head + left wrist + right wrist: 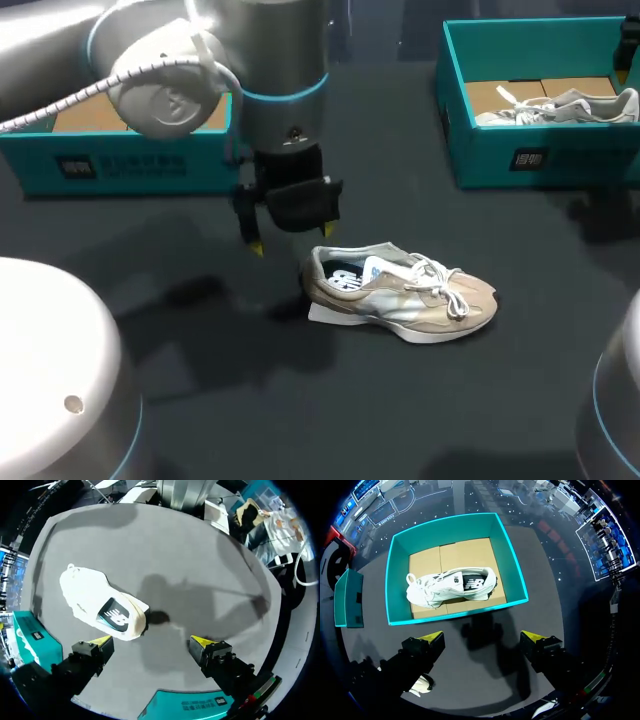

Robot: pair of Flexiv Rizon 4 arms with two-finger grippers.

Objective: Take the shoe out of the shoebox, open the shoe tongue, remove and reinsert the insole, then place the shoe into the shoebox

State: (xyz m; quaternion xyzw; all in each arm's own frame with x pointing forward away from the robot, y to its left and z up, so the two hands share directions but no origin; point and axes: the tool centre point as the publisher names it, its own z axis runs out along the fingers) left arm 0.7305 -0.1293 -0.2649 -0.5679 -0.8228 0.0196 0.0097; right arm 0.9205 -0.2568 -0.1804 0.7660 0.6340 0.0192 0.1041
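While the right fingers [434,637] hang released and empty by the shoebox [560,150] at the far right corner of the surface [300,400], the shoe [400,292] lies near its middle, long axis along the near edge, heel just beside the nearer left fingers [100,641], also released.

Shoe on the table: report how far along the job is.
Done: the shoe lies on the table, outside the shoebox. In hand: nothing; the left gripper hangs open by its heel, the right gripper open by the shoebox, where another shoe lies. Left: at least putting it back; tongue and insole progress cannot be told.
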